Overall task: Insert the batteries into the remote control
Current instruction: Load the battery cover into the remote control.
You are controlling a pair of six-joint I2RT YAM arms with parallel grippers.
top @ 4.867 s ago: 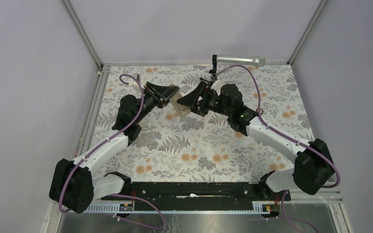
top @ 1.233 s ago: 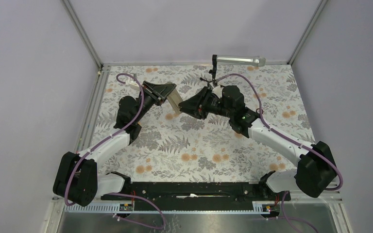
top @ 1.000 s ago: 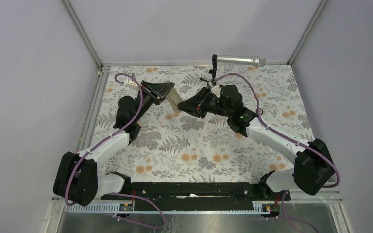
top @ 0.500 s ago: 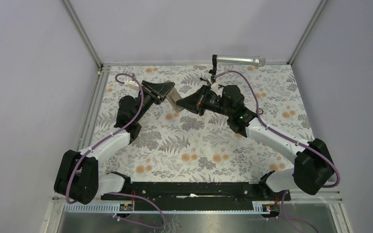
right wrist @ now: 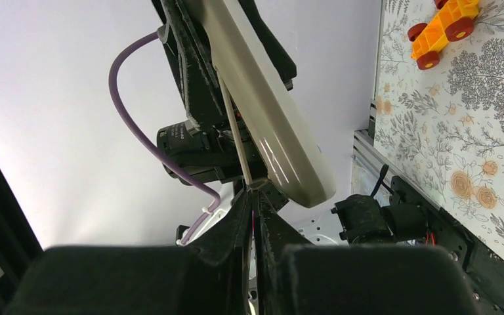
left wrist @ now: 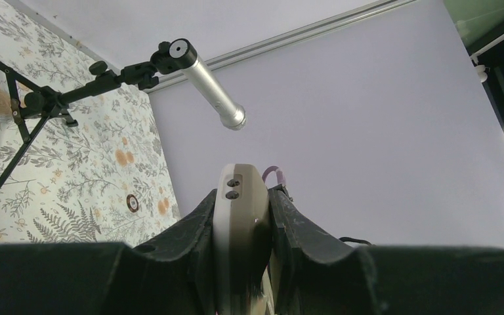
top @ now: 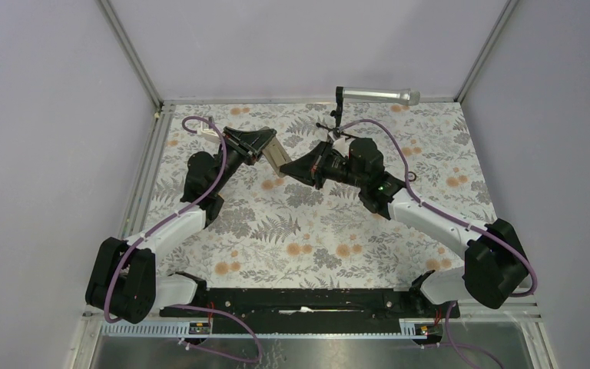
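My left gripper is shut on the remote control, a white-and-tan oblong held in the air over the back middle of the table. In the left wrist view the remote control stands edge-on between the two black fingers. In the right wrist view its pale body slants down toward my right gripper. The jaws there stand almost together, pinching the lower end of a thin tan strip that runs along the remote's back. The batteries are out of view.
A silver microphone on a black stand stands at the back edge, just behind the right wrist. An orange toy car with red wheels lies on the floral mat. A metal rail borders the mat's left side.
The right gripper's jaws have closed at the remote's end and the arm has edged slightly left. The left gripper keeps its hold, with the remote tilted a little.
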